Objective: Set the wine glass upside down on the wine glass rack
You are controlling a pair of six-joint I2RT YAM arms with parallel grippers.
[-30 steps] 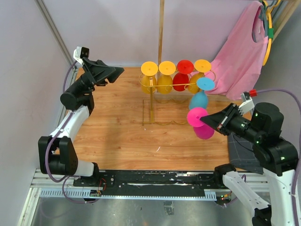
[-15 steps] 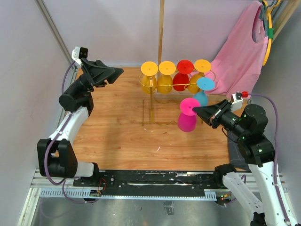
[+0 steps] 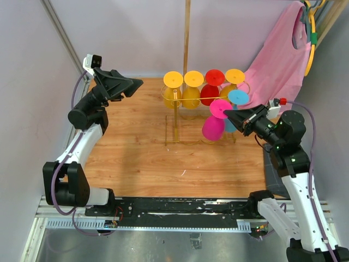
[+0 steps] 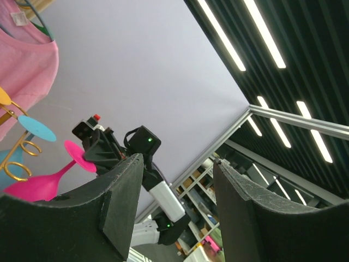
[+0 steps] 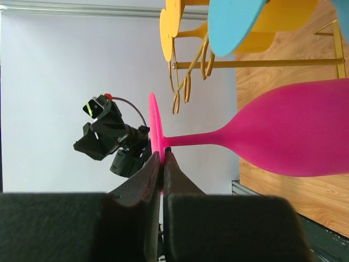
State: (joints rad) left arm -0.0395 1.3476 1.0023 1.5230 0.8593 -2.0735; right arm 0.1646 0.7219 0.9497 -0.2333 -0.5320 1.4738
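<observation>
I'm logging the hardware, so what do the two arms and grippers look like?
The left arm and right arm have white links and black joints. The left gripper and right gripper are black with tapered fingers. Greyish-purple cables run along each.

Bright, even light; sharp frames

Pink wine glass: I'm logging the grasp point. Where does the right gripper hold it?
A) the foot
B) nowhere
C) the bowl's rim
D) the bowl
A: the right wrist view shows the right gripper shut on the pink wine glass at its disc foot, bowl untouched.
</observation>
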